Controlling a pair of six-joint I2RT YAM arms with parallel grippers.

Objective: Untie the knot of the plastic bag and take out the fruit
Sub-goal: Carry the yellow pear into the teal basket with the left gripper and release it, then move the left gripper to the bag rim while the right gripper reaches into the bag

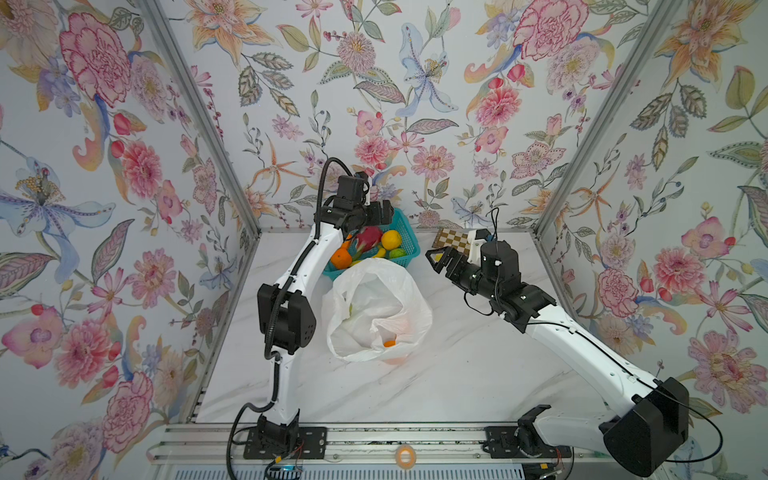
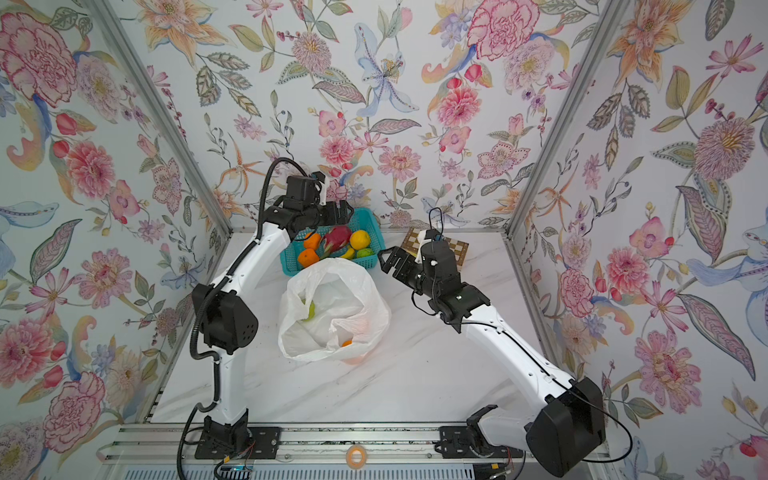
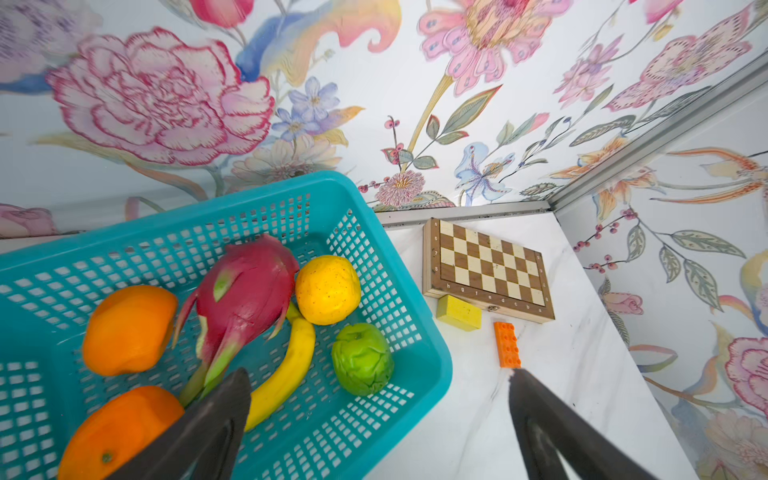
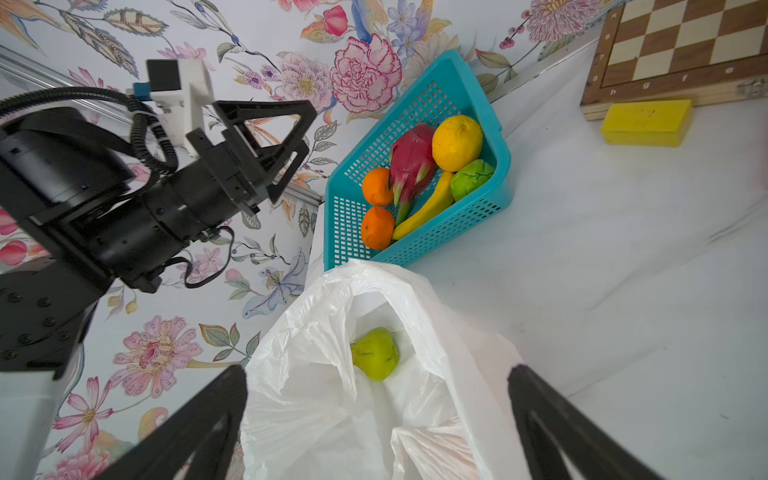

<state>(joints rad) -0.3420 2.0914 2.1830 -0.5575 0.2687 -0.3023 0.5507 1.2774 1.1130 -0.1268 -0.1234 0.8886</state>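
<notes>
Left arm (image 1: 301, 255): wht links, blk joint housings, thick ribbed blk conduit. Right arm (image 1: 582, 351): same colours, thin blk wires. Left claw (image 4: 307, 131), right claw (image 1: 432, 259): blk triangular open-frame fingers.

Floral wallpaper walls (image 1: 415, 83); white marble tabletop (image 1: 457, 374)

Robot lab test booth: floral wallpaper panels (image 1: 374, 83), aluminium frame (image 1: 203, 112), marble-look tabletop (image 1: 457, 374), mounting rail (image 1: 374, 444).
</notes>
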